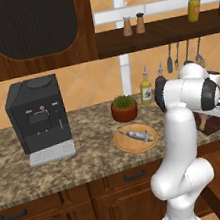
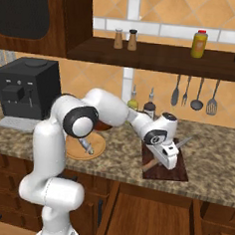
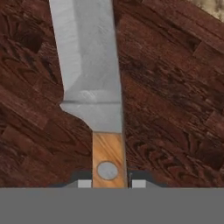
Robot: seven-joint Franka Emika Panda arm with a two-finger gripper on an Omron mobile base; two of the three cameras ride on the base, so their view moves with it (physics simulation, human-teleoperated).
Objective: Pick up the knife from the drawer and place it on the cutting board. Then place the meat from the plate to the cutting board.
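Observation:
The knife, with a grey blade and a light wooden handle, lies along the dark reddish-brown cutting board. My gripper is shut on the handle end, with a finger tip pressed against each side. In the right base view the gripper sits low over the cutting board, and the knife points to the back right. To the left the round tan plate holds the small grey-silver meat. The plate and meat are partly behind my arm.
A terracotta plant pot stands just behind the plate, and bottles stand by the wall. A black coffee machine is at the left. Utensils hang above the board. An open drawer juts out below the counter.

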